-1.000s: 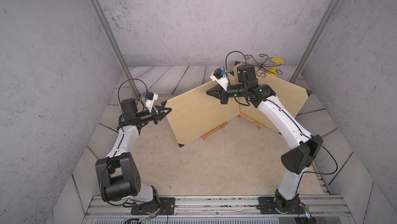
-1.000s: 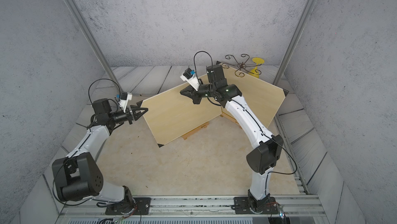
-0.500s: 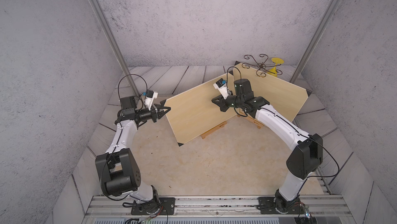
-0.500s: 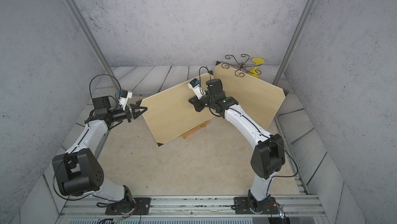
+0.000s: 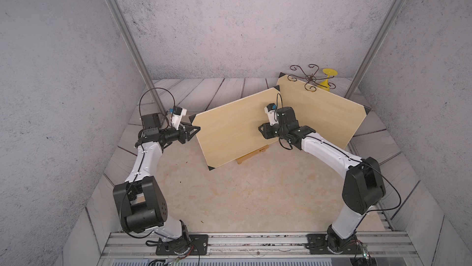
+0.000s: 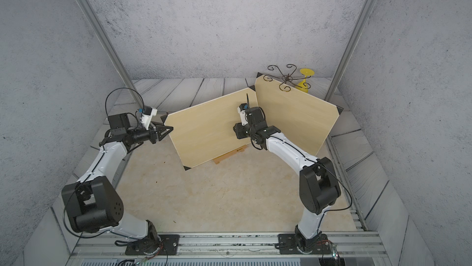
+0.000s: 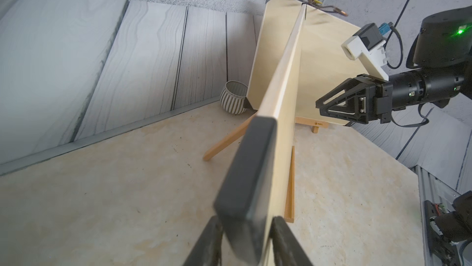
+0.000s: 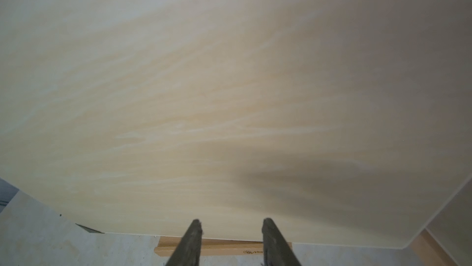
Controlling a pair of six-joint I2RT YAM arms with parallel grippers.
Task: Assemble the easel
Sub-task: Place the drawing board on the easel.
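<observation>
A pale wooden board (image 5: 229,134) with black corners stands tilted on the small wooden easel (image 5: 251,153), whose ledge shows under its lower edge in both top views. My left gripper (image 5: 197,128) is open at the board's upper left corner, one finger on each side of the black corner cap (image 7: 245,175). A thin gap shows beside the cap. My right gripper (image 8: 231,222) is open and empty, its fingers pointing at the board's front face just above the easel ledge (image 8: 222,248). The easel's back leg (image 7: 224,139) props behind the board.
A second, similar board (image 5: 324,114) stands behind at the back right. A brown wire ornament (image 5: 310,79) and a yellow glass (image 5: 328,79) sit beyond it. A striped pot (image 7: 232,100) stands behind the boards by the back wall panels.
My right gripper has come down from the board's top edge to its front face and opened. My left gripper stayed at the corner and its jaws parted.
</observation>
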